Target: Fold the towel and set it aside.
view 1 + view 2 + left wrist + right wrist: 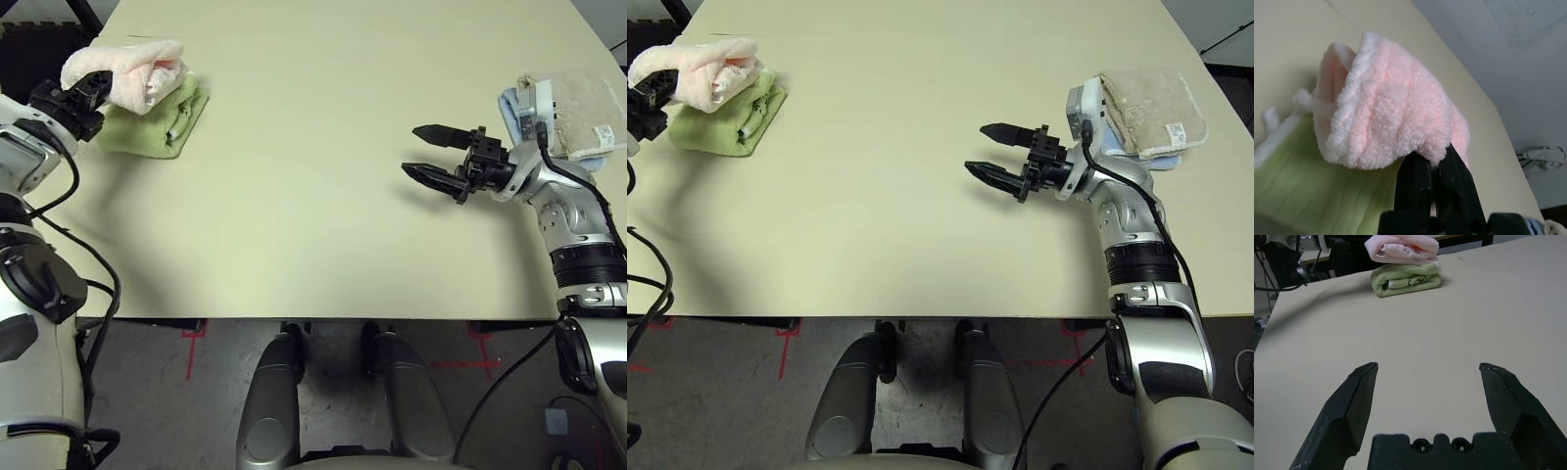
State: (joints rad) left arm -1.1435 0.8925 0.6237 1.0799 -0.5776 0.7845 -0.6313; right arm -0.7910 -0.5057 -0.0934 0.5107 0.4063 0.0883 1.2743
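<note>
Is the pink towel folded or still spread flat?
Folded: the pink towel is a layered bundle above the green towel, one end pinched by the left gripper.

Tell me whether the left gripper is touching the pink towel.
Touching. The left wrist view shows the left gripper with its black fingers shut on the edge of the pink towel, above the light green towel.

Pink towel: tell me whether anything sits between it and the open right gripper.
Nothing visible does. Bare table lies between the right gripper and the pink towel, which sits on the green towel, pinched by the left gripper.
</note>
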